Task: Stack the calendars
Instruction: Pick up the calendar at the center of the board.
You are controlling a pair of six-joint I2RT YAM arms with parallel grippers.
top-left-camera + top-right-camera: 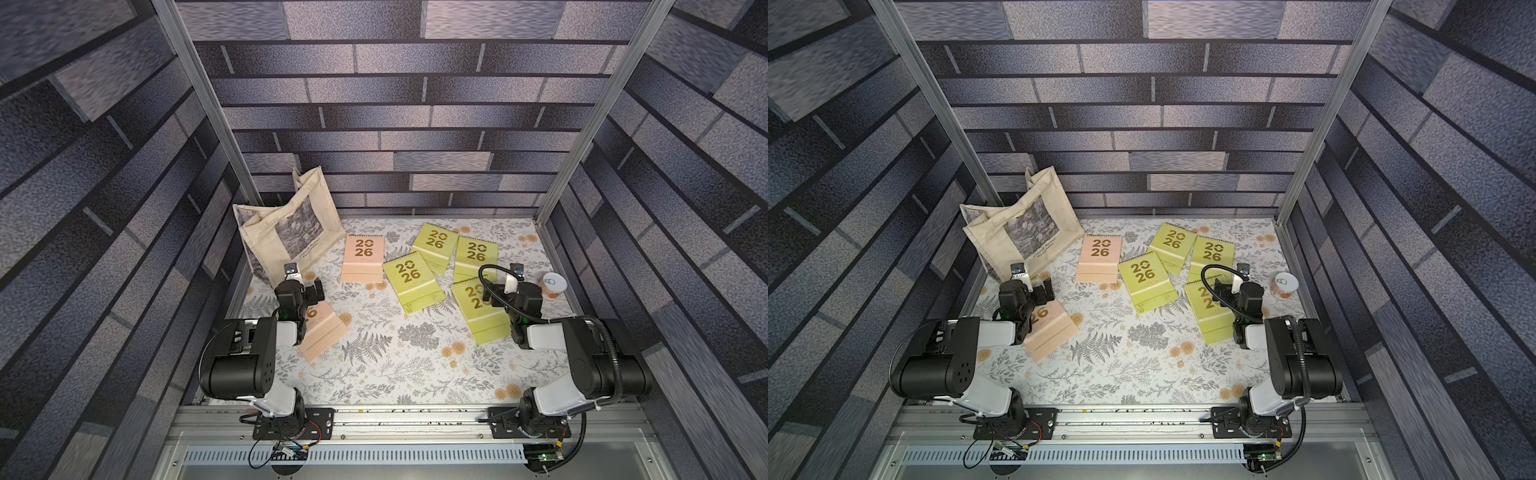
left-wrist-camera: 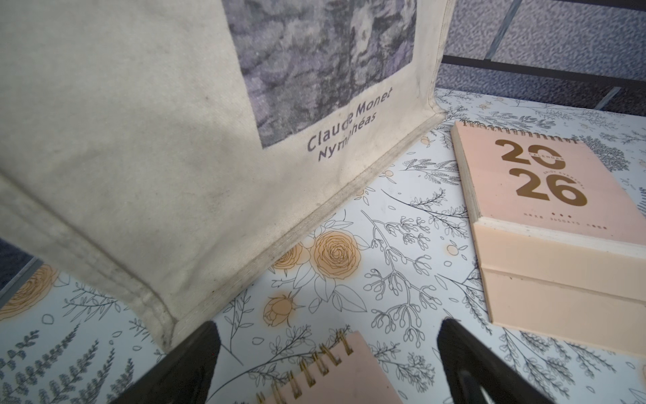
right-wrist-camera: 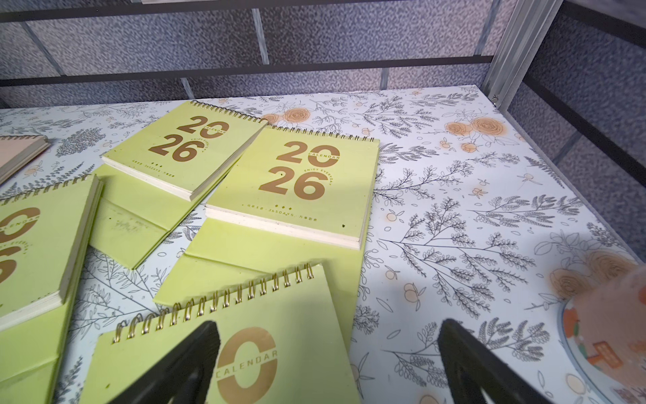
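Several calendars with gold "2026" covers lie flat and apart on the floral table. Two are peach-pink: one mid-table (image 1: 361,257) (image 2: 538,196), one near the left arm (image 1: 326,332) (image 1: 1050,330). Several are lime-green, right of centre: (image 1: 411,282), (image 1: 434,245), (image 1: 476,255) and one partly under the right arm (image 1: 482,320). My left gripper (image 2: 328,325) is open above the spiral corner of the near pink calendar (image 2: 335,374). The right gripper (image 3: 328,325) hangs open over the nearest green calendar (image 3: 279,349), one finger above it, one above the table. Neither holds anything.
A cream canvas tote bag (image 1: 286,232) (image 2: 140,140) with a grey print stands at the back left, close to my left gripper. A small jar with a white lid (image 1: 555,284) (image 3: 608,314) sits at the right edge. Walls enclose the table on three sides.
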